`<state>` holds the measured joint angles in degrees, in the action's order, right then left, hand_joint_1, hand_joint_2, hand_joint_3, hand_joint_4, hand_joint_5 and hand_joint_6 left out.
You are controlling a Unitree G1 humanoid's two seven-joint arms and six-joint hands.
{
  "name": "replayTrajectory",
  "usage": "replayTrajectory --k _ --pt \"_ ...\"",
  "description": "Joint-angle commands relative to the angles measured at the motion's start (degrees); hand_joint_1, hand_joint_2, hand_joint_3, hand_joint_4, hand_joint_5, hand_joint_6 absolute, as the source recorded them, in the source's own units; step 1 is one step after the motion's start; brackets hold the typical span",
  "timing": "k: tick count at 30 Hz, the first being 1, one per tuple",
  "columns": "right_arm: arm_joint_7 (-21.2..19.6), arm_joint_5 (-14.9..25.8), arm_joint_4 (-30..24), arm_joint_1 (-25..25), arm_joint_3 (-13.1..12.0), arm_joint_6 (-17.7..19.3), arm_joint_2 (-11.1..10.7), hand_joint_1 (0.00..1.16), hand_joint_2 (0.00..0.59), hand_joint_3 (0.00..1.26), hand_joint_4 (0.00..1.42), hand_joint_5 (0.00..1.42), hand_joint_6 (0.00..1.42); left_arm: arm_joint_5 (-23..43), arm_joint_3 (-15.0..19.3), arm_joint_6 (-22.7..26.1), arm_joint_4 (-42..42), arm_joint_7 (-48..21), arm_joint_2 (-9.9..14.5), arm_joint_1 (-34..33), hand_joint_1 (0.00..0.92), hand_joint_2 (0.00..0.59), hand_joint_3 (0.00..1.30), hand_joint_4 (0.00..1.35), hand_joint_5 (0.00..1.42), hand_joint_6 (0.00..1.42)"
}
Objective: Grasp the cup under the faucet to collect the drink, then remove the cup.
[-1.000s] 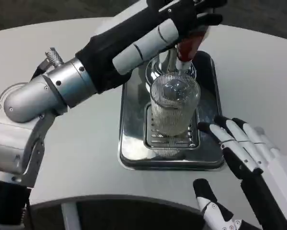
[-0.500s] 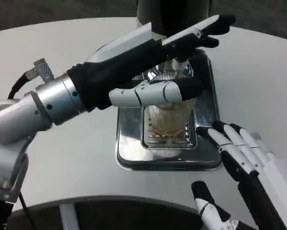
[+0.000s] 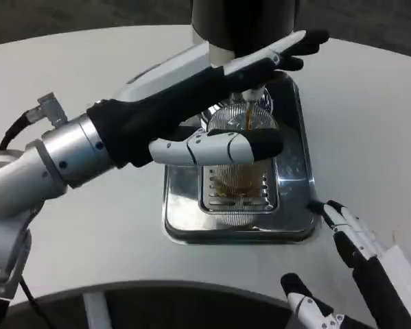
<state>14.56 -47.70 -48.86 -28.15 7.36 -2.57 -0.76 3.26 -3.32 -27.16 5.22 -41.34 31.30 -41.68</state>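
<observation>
Pouring has begun: a brown stream now falls from the faucet (image 3: 250, 103) into the cup (image 3: 237, 161), which stands on the tray (image 3: 184, 205). Left hand (image 3: 232, 103) reaches across, fingers (image 3: 212, 147) open above the cup. Right hand (image 3: 349, 240) has drawn back above the table (image 3: 88, 226), fingers spread, holding nothing.

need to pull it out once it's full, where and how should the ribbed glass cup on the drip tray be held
Grip the clear ribbed glass cup around its mid wall, coming from the robot's left as the left hand does. It stands upright under the faucet with brown drink streaming in, so the rim must stay open; a side wrap keeps it level.
</observation>
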Motion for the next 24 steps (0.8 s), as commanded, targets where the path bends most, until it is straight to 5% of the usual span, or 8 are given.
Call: replayTrajectory --k 1,10,24 --pt "0.18 2.19 4.5 6.83 -1.38 -4.01 -0.19 0.52 0.336 0.04 0.0 0.0 0.03 -1.1 -0.94 0.43 -1.34 -0.27 0.48 1.88 0.0 0.136 0.0 0.0 0.08 0.06" --pt "-1.01 6.16 14.63 21.17 -3.46 -7.58 -3.09 0.62 0.266 0.0 0.0 0.0 0.02 -1.73 -1.31 2.47 -4.61 1.05 0.45 4.31 0.0 0.136 0.0 0.0 0.08 0.06" --pt "-10.08 14.81 29.34 32.82 -3.99 -6.36 -3.62 0.67 0.219 0.0 0.0 0.0 0.0 -1.77 -1.23 4.35 -6.34 1.61 0.79 5.46 0.0 0.136 0.0 0.0 0.08 0.06"
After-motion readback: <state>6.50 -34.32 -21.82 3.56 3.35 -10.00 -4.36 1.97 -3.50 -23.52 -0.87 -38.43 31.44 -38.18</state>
